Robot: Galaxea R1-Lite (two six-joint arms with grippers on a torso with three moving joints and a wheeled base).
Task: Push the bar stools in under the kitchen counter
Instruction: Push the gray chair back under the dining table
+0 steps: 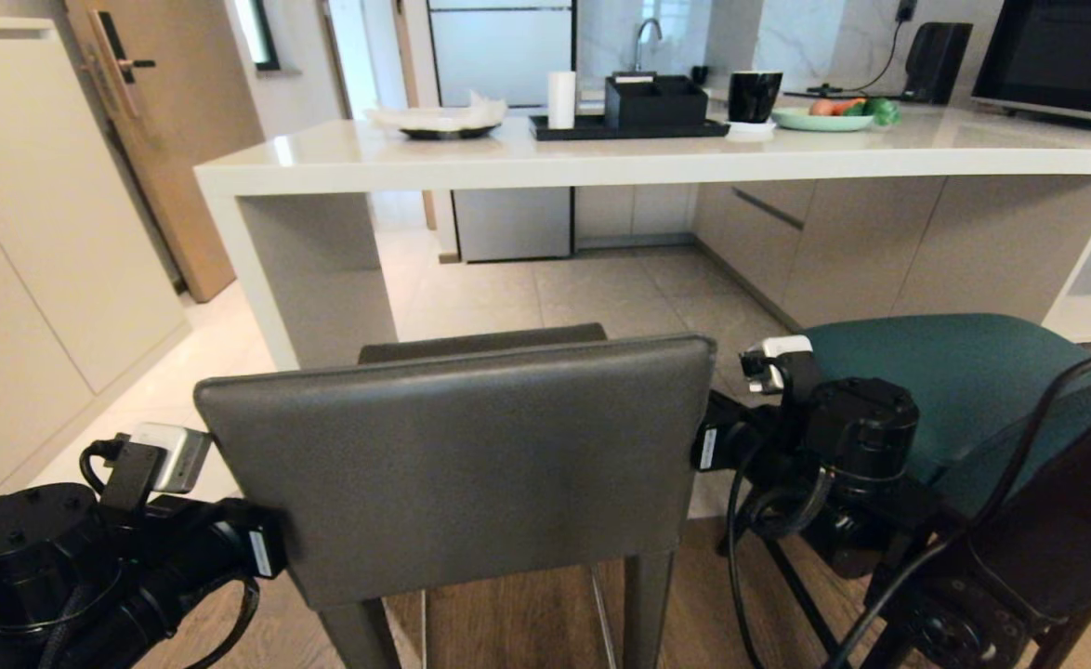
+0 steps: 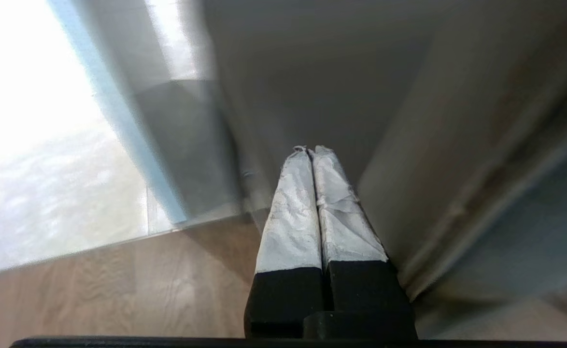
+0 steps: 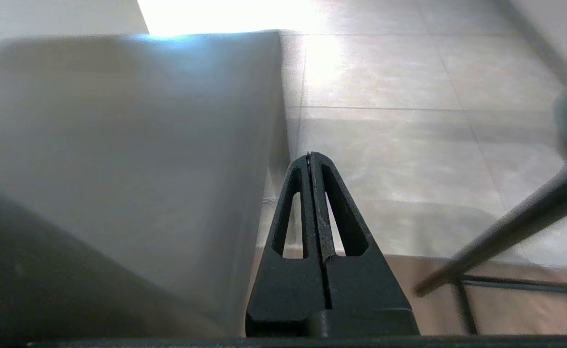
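Grey leather stool (image 1: 457,465) sits right in front of me, its low rectangular back filling the middle of the head view, legs on the wood floor. It's well short of the worktop (image 1: 601,158): tile floor shows between the seat's far edge and the slab side panel (image 1: 318,279). So not tucked in yet.

My left gripper (image 2: 308,151) is at the left edge of the backrest, fingers pressed together, nothing between them. In the left wrist view the tips sit just beside the grey upholstery; I can't tell if they're touching. Right gripper (image 3: 311,155) is at the right edge of the same backrest, fingers also together and empty, with the grey stool's side just beside them in the right wrist view. Reads like I'm bracing both sides of the back to shove it forward, but contact isn't confirmable.

Teal stool (image 1: 954,381) stands to the right of the grey one, near my right arm. Its seat is also on my side of the worktop, not under it. One dark leg shows in the right wrist view.

Progress, my call: early. Neither stool is under the overhang. Left to do: push the grey one forward until the seat goes beneath the worktop, then the teal one likewise. The opening under the worktop ahead looks free of obstructions from here.

On top of the worktop: black tray (image 1: 629,128), mug (image 1: 755,95), plate with vegetables (image 1: 824,118). Not involved.
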